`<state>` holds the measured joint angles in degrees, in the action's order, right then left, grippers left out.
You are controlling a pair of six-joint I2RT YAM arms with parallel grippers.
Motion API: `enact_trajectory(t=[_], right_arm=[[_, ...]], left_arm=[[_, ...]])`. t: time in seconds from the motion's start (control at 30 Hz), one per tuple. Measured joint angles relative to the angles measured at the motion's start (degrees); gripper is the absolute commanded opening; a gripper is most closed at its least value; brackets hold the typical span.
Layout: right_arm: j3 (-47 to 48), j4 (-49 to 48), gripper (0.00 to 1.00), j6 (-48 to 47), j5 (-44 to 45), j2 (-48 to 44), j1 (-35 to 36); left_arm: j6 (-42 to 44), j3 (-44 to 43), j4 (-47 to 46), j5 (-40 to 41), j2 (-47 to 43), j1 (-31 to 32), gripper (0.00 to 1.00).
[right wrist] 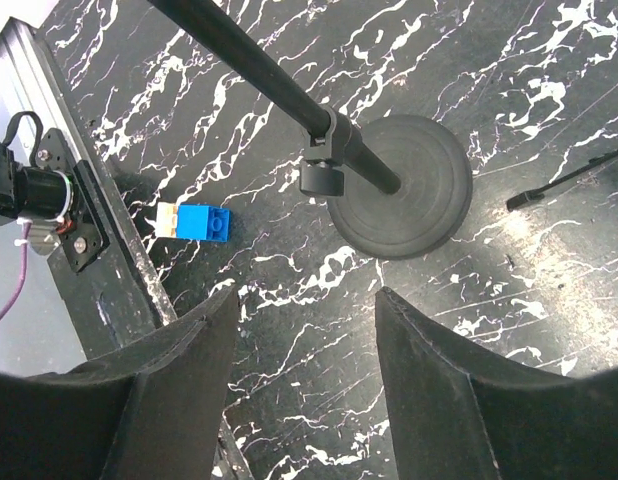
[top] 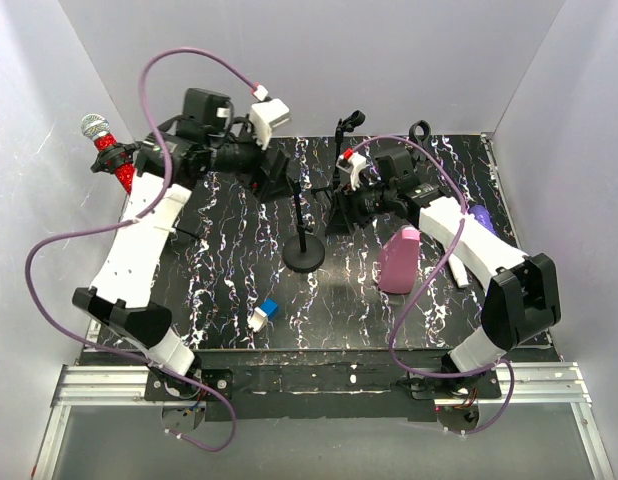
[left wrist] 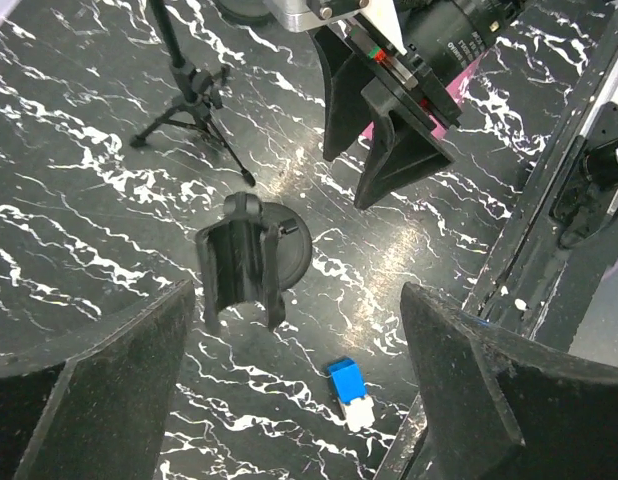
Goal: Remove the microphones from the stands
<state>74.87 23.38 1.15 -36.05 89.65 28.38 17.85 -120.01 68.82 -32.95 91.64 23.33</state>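
The red glitter microphone (top: 107,152) with a silver head is held up in another stand's clip at the far left, free of both grippers. The black stand (top: 303,250) has a round base and a thin pole at mid-table. Its clip (left wrist: 239,265) is empty in the left wrist view. My left gripper (top: 275,180) is open and empty, hovering left of and above the clip (left wrist: 299,330). My right gripper (top: 337,208) is open and empty just right of the pole (right wrist: 259,75), above the mat near the base (right wrist: 399,185).
A blue-and-white brick (top: 265,314) lies near the front of the mat. A pink bottle (top: 399,258) stands right of the stand. A small black tripod (top: 344,135) stands at the back. A purple object (top: 481,215) lies under the right arm.
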Motion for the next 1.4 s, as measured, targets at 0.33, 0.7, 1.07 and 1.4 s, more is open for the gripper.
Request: enact_trajectory(t=[0.33,0.7,1.07,1.4], right_arm=[[-0.55,-1.95,0.62,0.37,1.68,1.33,2.58],[-0.94,-2.60,0.59,0.02,1.68,2.38,3.21],[-4.52,-9.97,0.53,-14.51,0.68,2.34,4.57],[-10.10,-24.00,0.44,-32.79,4.26,1.88,7.17]], left_arm=[[-3.98,2.51,-3.41,10.10,3.67,5.25,0.52],[-5.90,2.64,-3.61,14.62,3.67,5.29,0.07],[-12.39,0.87,-4.00,16.22,5.35,3.56,0.00],[-16.28,-1.55,-3.28,11.80,7.56,0.63,0.00]])
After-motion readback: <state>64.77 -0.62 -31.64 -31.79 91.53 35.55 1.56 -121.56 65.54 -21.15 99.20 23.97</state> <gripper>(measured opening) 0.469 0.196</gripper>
